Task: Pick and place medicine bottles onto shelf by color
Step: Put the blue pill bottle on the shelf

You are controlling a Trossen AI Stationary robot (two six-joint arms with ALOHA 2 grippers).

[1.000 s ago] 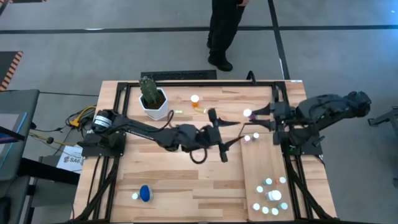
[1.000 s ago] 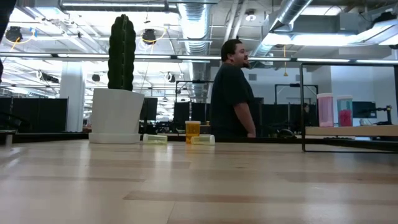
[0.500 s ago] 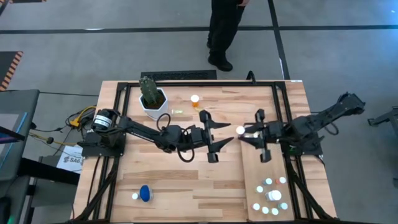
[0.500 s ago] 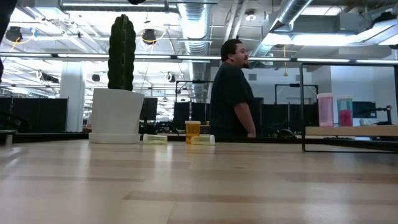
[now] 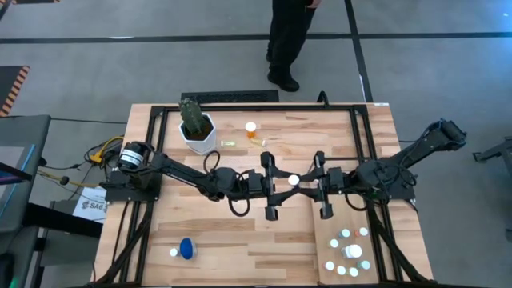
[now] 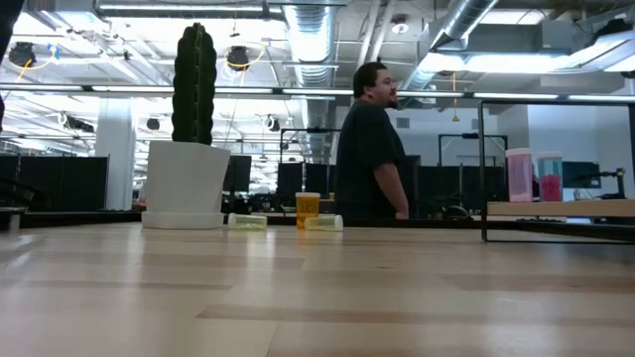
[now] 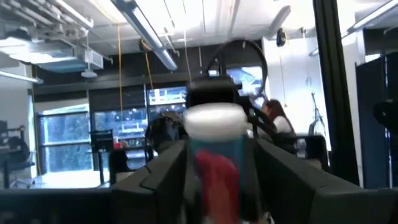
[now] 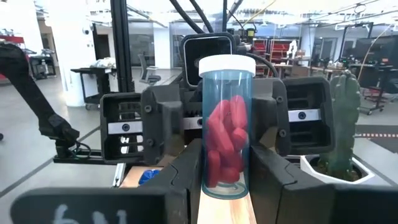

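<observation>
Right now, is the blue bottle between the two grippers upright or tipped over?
Upright. In the right wrist view the blue bottle stands vertical, white cap on top, red capsules inside, between the right gripper fingers.

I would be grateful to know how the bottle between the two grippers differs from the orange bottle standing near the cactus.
The held bottle is clear blue with red pills inside; the orange bottle has an orange body. The held bottle is up off the table in the right gripper, with the left gripper facing it; the orange bottle stands free on the tabletop. Both are upright and white-capped.
</observation>
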